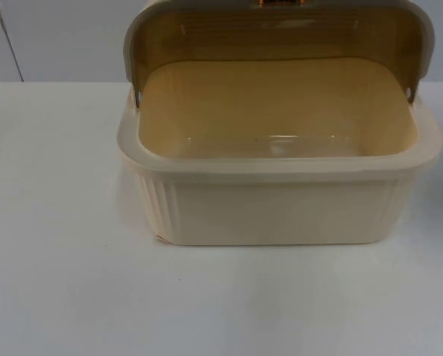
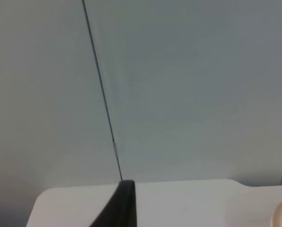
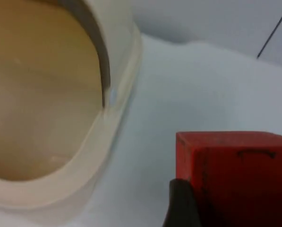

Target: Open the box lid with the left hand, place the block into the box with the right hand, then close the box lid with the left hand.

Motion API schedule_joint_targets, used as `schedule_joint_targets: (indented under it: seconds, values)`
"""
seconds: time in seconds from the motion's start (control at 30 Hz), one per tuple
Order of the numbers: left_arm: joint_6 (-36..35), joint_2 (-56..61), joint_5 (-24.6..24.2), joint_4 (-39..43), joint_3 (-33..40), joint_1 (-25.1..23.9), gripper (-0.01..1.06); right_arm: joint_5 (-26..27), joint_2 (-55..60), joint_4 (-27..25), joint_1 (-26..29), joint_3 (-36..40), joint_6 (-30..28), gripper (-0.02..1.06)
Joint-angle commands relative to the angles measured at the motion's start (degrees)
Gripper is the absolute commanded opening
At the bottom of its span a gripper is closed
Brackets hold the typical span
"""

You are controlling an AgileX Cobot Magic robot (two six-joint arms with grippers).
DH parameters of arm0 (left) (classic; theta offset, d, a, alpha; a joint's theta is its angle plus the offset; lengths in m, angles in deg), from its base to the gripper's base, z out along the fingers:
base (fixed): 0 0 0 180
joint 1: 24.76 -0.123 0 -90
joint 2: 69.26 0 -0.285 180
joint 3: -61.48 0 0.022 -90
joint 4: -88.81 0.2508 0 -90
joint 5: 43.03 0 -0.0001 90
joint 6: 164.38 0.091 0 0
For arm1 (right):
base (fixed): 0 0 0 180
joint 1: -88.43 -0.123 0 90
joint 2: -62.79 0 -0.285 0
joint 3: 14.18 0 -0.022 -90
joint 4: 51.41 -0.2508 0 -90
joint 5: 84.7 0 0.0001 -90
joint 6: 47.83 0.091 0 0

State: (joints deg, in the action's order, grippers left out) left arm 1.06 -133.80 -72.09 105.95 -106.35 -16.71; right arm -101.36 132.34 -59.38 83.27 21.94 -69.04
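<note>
White desk, grey partition behind: your right gripper, clamped on the red cube block, sits just beside the cream plastic box, lid already raised.

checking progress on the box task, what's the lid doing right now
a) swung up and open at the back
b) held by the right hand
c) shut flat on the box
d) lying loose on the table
a: the lid stands raised behind the box, whose inside lies bare.

box on table, block beside it
</note>
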Motion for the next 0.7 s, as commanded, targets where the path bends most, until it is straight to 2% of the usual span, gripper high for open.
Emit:
schedule_joint_targets:
  seconds: [0.0, 0.13, 0.33, 0.47, 0.5, 0.67]
  values:
    - [-0.55, 0.17, 1.33, -1.36, -0.3, -0.05, 1.04, 0.62, -3.49, -0.15, -0.26, -0.03, 1.24, 0.0]
    - [-0.55, 0.17, 1.46, -1.57, -0.3, -0.05, 1.04, 0.43, -7.01, -0.15, -0.26, -0.28, 1.67, 0.0]
    - [-0.55, 0.17, 1.46, -1.57, -0.3, -0.05, 1.04, -4.53, -7.78, -1.48, -0.92, -6.1, 6.62, 0.0]
    - [-0.55, 0.17, 1.34, -1.55, -0.3, -0.05, 1.04, -5.79, -6.61, -1.83, -6.53, -10.25, 9.54, 0.0]
    - [-0.55, 0.17, 1.34, -1.55, -0.3, -0.05, 1.04, -5.79, -6.61, -1.83, -6.53, -10.25, 9.54, 0.0]
    - [-0.55, 0.17, 1.13, -1.55, -0.3, -0.05, 1.04, -5.44, -3.79, -1.39, -15.91, -10.71, 10.46, 0.0]
